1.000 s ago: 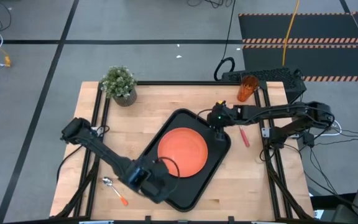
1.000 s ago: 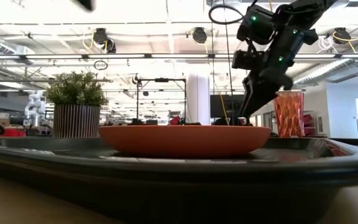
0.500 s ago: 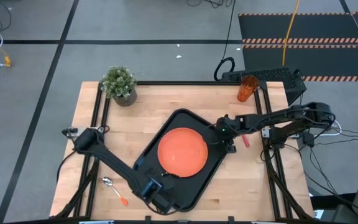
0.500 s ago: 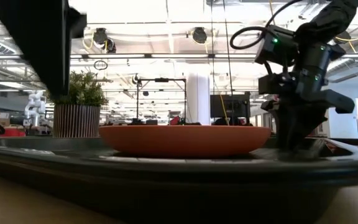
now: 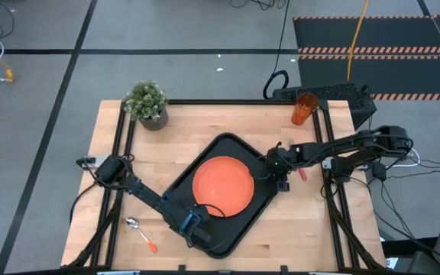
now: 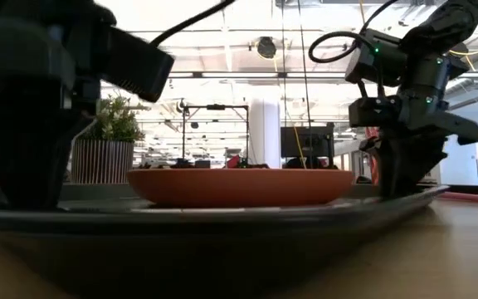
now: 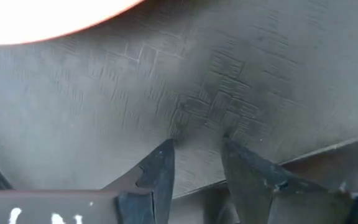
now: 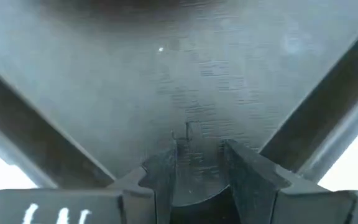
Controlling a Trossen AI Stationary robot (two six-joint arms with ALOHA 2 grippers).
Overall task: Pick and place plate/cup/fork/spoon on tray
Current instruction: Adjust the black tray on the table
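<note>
The black tray [image 5: 252, 215] lies cornerwise on the table, and the orange plate [image 5: 224, 186] rests flat on its floor. My left gripper [image 5: 197, 231] points down at the tray's near corner, open, its tips [image 7: 197, 155] over the textured floor just inside the rim. My right gripper [image 5: 281, 177] slants down at the tray's right corner, open [image 8: 197, 152]. The cup [image 5: 305, 108] stands upright at the far right. The fork [image 5: 302, 171] lies on the wood beside the right arm. The spoon [image 5: 140, 233] lies on the table near the left front. My left gripper comes from above with both fingertips [image 7: 164, 163] at the tray's floor [image 7: 197, 124], next to the near-corner rim; nothing is between the fingers. Whether the tips touch the floor I cannot tell. My right gripper reaches the tray's right corner [image 8: 194, 186], slanting down from the table's right side, one finger on each side of the corner's curve. In the low view its fingers [image 6: 405, 178] end at the rim; whether they touch it I cannot tell.
A potted plant [image 5: 147, 103] stands at the far left corner of the table. Bare wood lies left of the tray and along the front right. Black frame rails run along both table sides.
My left gripper has come down from well above the tray to its near corner, its wrist turning on the way. My right gripper has sunk and moved toward the table's near edge, onto the tray's right corner. In the low view more table now shows under the tray's right end.
</note>
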